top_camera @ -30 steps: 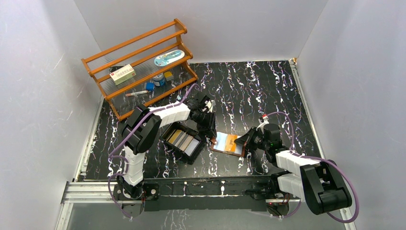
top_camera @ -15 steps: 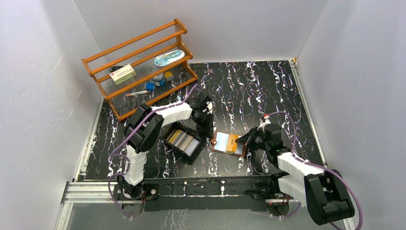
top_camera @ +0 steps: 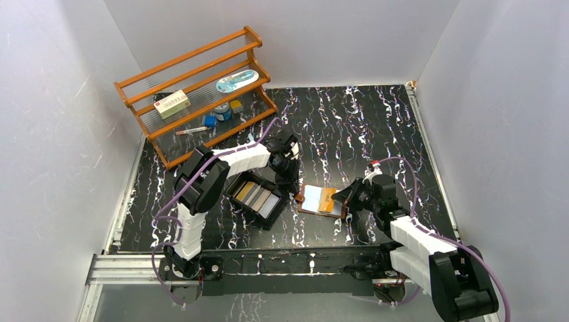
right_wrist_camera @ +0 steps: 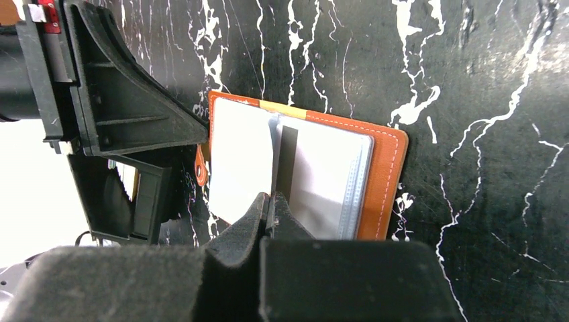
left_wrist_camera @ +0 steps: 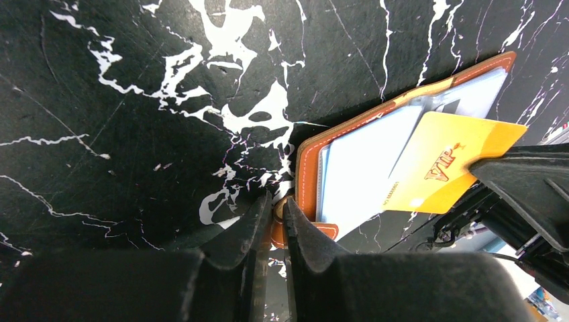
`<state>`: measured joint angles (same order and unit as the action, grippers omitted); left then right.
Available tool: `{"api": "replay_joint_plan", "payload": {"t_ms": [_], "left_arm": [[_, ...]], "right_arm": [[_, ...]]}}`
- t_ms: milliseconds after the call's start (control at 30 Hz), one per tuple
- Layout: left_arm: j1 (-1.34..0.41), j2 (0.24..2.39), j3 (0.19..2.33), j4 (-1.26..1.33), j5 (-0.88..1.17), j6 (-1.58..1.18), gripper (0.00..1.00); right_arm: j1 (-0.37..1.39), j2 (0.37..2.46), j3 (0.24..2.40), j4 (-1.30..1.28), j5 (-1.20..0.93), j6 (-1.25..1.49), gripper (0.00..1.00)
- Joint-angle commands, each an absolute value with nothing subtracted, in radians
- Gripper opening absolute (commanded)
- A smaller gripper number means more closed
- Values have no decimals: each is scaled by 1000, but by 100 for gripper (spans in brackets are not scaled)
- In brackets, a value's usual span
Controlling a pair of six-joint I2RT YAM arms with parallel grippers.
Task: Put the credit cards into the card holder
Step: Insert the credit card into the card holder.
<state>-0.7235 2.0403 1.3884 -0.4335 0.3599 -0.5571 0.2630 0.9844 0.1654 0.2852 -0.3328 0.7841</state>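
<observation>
**Slide the gold card in flat while the holder is pinned**

Your right gripper (right_wrist_camera: 271,201) is clamped tight on one end of a gold card (left_wrist_camera: 446,164), which hangs low over the open card holder (left_wrist_camera: 305,176). Your left gripper (left_wrist_camera: 276,204) is narrowed to a sliver around the holder's small strap tab (left_wrist_camera: 319,229) at its left edge. It looks to be pinching the tab, so the holder should not skid.

From here, I'd judge your job is to line the card's free edge up with the mouth of a clear sleeve (right_wrist_camera: 359,181). Lower the card until it is nearly flat, then push along the sleeve, not down into it. Go slowly, because a corner catching on the plastic could buckle the page or drag the holder out of the left grip.

The holder lies open on the black marbled table (top_camera: 376,127), just right of the black tray (top_camera: 245,212) where more cards (top_camera: 258,196) wait. It is tan-orange leather with pale stitching and translucent pockets. Whether any pocket is already filled I cannot tell
</observation>
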Motion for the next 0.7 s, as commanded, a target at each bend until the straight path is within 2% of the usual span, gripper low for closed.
{"api": "replay_joint_plan", "payload": {"t_ms": [0, 300, 667], "left_arm": [[-727, 2062, 1390, -524, 288, -526, 12], [-727, 2068, 1400, -537, 288, -520, 12], [-731, 2095, 1440, -529, 377, -512, 12]], "right_arm": [[263, 941, 143, 261, -282, 765, 0], [263, 927, 121, 275, -288, 757, 0], [263, 1122, 109, 463, -387, 728, 0]]}}
